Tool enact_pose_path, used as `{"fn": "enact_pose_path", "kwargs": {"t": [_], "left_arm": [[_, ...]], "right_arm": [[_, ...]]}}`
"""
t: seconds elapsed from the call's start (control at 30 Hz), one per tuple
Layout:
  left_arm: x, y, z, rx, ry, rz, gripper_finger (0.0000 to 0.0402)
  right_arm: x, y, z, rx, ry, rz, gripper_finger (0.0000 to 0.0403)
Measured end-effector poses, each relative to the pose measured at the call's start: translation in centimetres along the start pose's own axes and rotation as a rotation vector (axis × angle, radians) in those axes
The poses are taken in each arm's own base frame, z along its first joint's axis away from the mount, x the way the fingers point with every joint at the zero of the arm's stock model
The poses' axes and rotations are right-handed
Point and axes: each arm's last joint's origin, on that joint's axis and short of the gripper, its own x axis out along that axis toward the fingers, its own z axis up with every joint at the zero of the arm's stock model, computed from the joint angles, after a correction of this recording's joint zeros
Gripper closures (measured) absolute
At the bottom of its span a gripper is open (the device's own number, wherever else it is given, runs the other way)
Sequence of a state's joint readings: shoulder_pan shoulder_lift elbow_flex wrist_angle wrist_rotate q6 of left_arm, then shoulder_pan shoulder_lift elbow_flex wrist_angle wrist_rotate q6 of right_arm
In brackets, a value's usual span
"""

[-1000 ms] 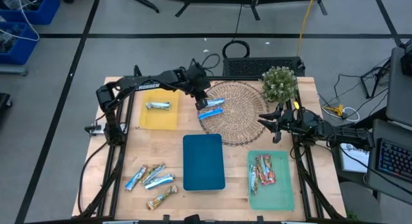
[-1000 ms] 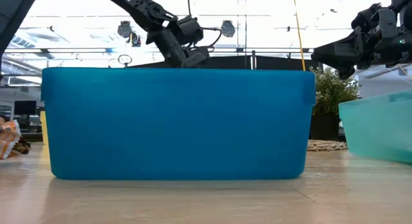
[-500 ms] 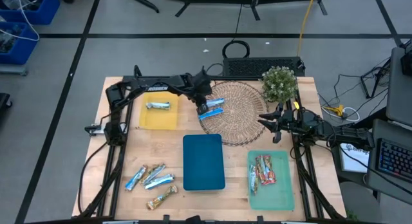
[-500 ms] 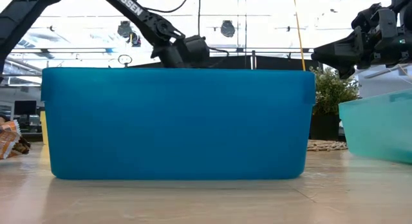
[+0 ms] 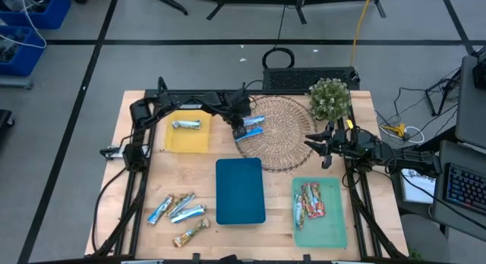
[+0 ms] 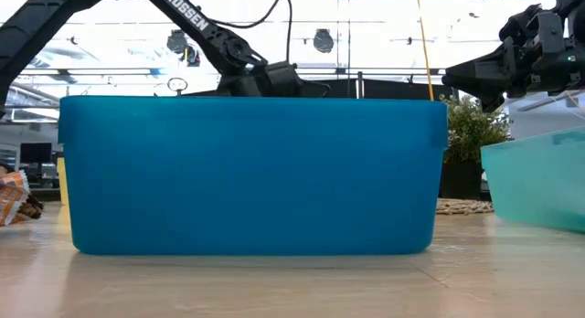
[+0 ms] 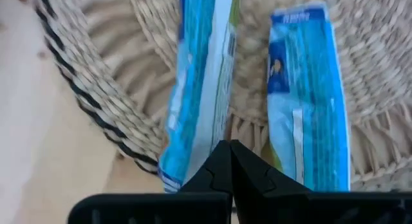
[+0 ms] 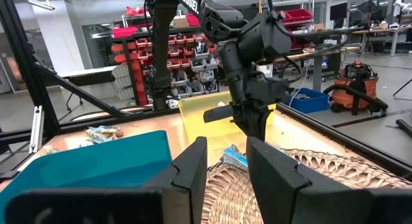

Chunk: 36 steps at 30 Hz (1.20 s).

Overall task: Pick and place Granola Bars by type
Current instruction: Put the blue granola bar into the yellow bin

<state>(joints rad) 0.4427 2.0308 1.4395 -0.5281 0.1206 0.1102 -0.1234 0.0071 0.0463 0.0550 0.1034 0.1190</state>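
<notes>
High view first: your left end effector [image 5: 241, 127] sits low over the near-left edge of the round woven wicker mat [image 5: 285, 120], which lies at the far middle of the pale wooden worktop [image 5: 144, 188]. Its fingers are pressed fully together and hold nothing. In the left wrist view you see the closed tips meeting just above two blue-and-silver foil-wrapped granola bars [image 7: 199, 82] that lie side by side on the mat, one of them overhanging the mat's dark-banded rim; whether the tips touch a wrapper you cannot tell.

Your right end effector [image 5: 317, 143] waits at the mat's right edge, near the small green potted plant [image 5: 329, 98] at the far right corner, its fingers parted with nothing between them.

On the flat yellow tray [image 5: 187, 129] at the far left you have one silver-and-tan bar [image 5: 186, 124]. The deep blue tray [image 5: 240, 190] stands at the middle of the near edge. The pale green tray [image 5: 320, 211] at the near right holds several red-and-orange bars [image 5: 311, 201]. A loose cluster of mixed bars [image 5: 178, 213], blue-and-silver and tan-and-gold, lies on bare wood near the near left corner.
</notes>
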Motion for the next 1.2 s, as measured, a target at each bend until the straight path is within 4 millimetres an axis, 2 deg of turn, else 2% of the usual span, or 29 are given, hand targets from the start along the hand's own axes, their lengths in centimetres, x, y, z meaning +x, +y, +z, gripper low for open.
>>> {"fn": "enact_pose_path", "kwargs": {"t": [0.57, 0.97, 1.2], "left_arm": [[0.0, -0.2, -0.2, -0.013, 0.021, 0.031, 0.0378], [0.1, -1.1, -0.1, 0.026, 0.032, 0.062, 0.0284], [0.1, -0.6, -0.2, 0.046, 0.049, 0.213, 0.0270]], "right_arm": [[0.0, 0.0, 0.0, 0.000, -0.001, 0.000, 0.0303], [0.0, 0.0, 0.0, 0.000, -0.001, 0.000, 0.0303], [0.0, 0.0, 0.0, 0.000, -0.001, 0.000, 0.0303]]}}
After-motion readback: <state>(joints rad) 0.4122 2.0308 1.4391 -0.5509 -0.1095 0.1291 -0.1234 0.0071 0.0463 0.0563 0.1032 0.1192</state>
